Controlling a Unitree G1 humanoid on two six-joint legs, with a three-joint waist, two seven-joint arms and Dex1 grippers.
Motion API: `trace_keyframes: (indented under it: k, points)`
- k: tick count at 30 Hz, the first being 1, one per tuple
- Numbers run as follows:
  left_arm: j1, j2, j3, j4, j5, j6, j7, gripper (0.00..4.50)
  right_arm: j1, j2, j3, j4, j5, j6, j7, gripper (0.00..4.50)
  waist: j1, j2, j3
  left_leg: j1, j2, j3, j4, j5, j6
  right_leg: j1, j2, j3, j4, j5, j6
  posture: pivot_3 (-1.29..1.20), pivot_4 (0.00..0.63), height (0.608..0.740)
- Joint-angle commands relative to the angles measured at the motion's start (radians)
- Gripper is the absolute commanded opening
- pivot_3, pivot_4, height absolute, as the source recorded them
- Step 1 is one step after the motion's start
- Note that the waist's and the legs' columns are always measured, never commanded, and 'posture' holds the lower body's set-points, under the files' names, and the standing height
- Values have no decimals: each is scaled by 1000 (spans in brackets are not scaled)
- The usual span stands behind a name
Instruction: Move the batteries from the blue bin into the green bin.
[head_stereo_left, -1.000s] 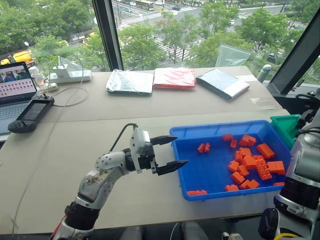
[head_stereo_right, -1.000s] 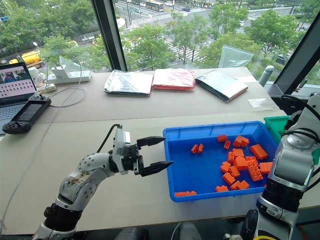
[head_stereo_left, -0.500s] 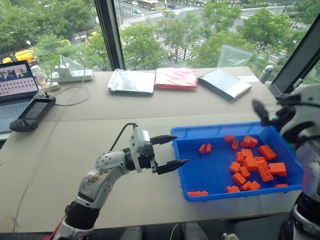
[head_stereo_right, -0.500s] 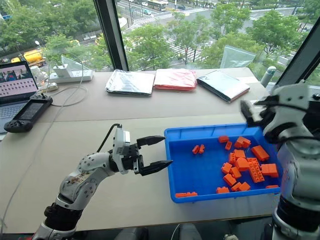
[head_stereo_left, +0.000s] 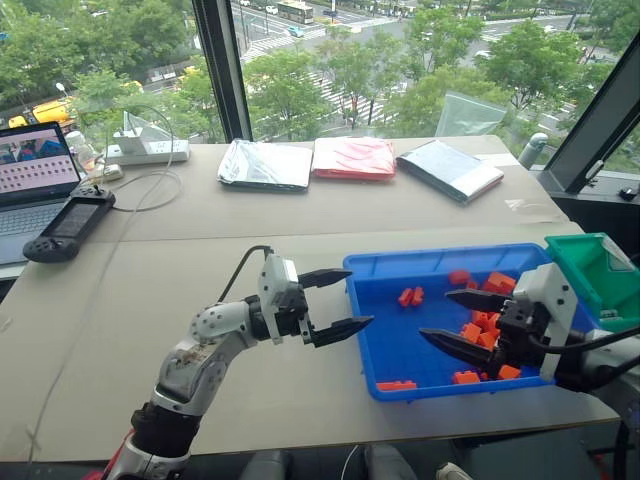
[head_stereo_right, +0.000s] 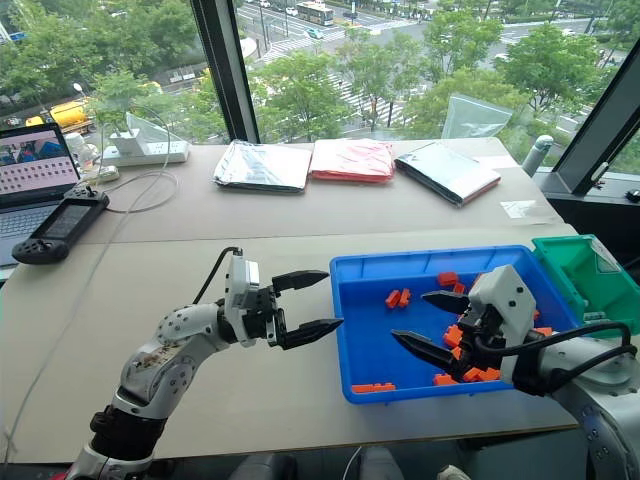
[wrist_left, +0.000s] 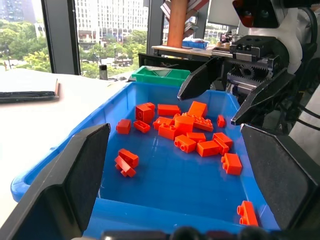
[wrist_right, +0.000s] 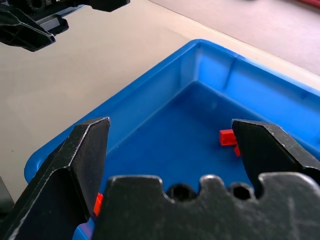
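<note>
Left tool (head_stereo_left: 338, 301): fingers spread, empty, just left of the blue bin (head_stereo_left: 372, 342) on the table (head_stereo_left: 150, 280). Orange bricks (wrist_left: 187, 131): in the bin's right half. Right tool (head_stereo_left: 462, 321): spread, empty, above the bricks. Green bin (head_stereo_left: 585, 265): far right.

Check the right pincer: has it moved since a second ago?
Yes. The right pincer swung in from beside the green bin and now hangs open over the blue bin.

orange bricks (head_stereo_left: 488, 326) in blue bin (head_stereo_left: 400, 352), green bin (head_stereo_left: 585, 268) right of it
</note>
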Motion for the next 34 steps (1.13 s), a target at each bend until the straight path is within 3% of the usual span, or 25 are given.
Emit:
trace_keyframes:
  k: [1,4,8,11,15,17,19,22,28,34]
  points:
    - [-30,-9,9,2,-23,-6,-15,4500,8,19,8,-57,4,-38,-44,4482,0,0,0,0,0,0,0,0,0,0,0,0,0,0,0,0,150,740]
    - [-28,-27,28,4,0,7,61,4500,-13,43,53,-63,-40,-43,-119,4482,-2,0,0,0,0,0,0,0,0,0,0,0,0,0,0,0,150,740]
    - [-55,-121,115,4,-17,101,309,4500,-59,83,91,-61,-115,-56,-240,4482,-3,0,0,0,0,0,0,0,0,-1,0,0,1,0,0,0,150,740]
    - [-88,-213,160,15,43,129,534,4500,-208,229,94,-1,-168,-7,-473,4482,-7,-2,0,0,0,-1,0,0,0,-1,0,0,1,0,0,0,150,740]
    - [-117,-268,197,42,130,88,689,4500,-341,307,278,49,-375,-14,-657,4482,-5,-3,0,0,-1,-2,0,2,-3,-2,0,0,2,0,0,0,150,740]
    - [-130,-290,219,58,145,95,754,4500,-381,341,320,101,-412,-30,-686,4482,-5,-3,0,-1,-1,-1,-1,2,-3,-3,0,0,3,0,0,0,150,740]
    - [-115,-335,227,50,197,81,859,4500,-398,289,395,226,-540,-95,-709,4482,-4,-3,0,-1,-1,-1,-2,2,-3,-3,0,0,2,1,-1,0,150,740]
    - [-107,-368,225,32,280,83,979,4500,-416,317,357,311,-547,-167,-715,4482,6,-3,0,-2,-4,-1,-1,2,-3,-3,-3,0,1,1,0,0,150,740]
    - [-67,-354,239,-22,327,102,1031,4500,-472,331,283,427,-559,-216,-724,4482,3,-3,0,-3,-4,-1,-1,2,-3,-4,-3,0,1,1,1,0,150,740]
    - [-80,-349,272,-41,296,160,1033,4500,-460,357,309,435,-580,-231,-696,4482,-5,-3,0,-2,-2,-1,-2,2,-3,-4,-1,0,2,1,0,0,150,740]
